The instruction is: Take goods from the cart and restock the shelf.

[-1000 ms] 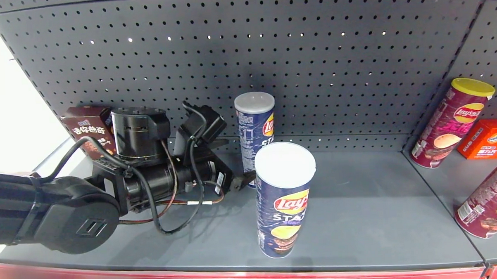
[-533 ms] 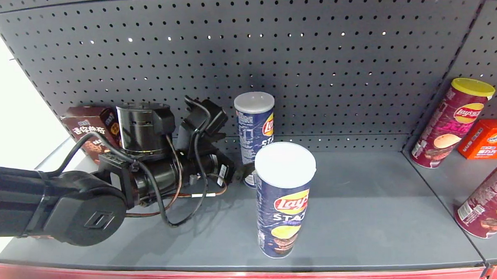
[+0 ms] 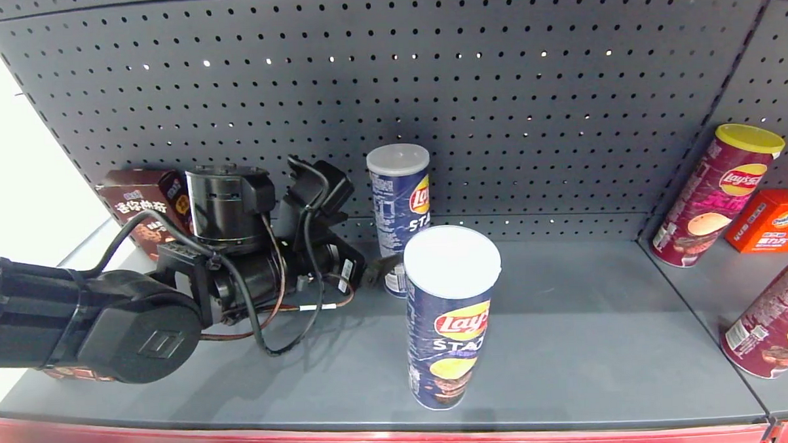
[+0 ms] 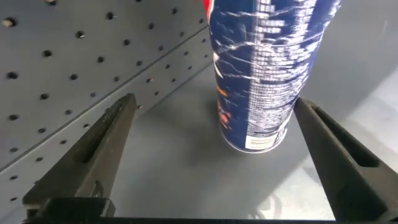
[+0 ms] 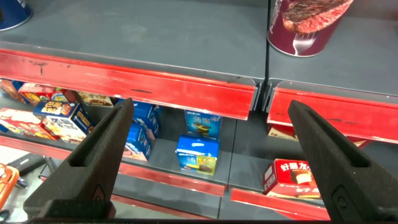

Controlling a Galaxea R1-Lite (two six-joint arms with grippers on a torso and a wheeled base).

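Starting at the left, a brown box is seen standing against the pegboard at the back of the shelf, partly hidden behind the left arm. It could be scraped or knocked over if that arm is swung back carelessly. The left end effector is held low over the shelf with its fingers spread apart and nothing gripped. The rear blue can stands upright near the pegboard, between the fingertips and, as far as can be judged, touched by one of them. Because the fingers sit near its base, so tall a can may be tipped against the pegboard if a finger is dragged sideways on withdrawal. It may equally be tipped into the front blue can, which stands upright just in front and slightly to the right. Farther right, a leaning red can is well apart from that risk. The right end effector is held with fingers apart and empty, before the red shelf edge. Compared with a second earlier, the left fingertip has been swung toward the pegboard. The rear blue can appears to have been shifted slightly leftward, while the front blue can has not been moved.
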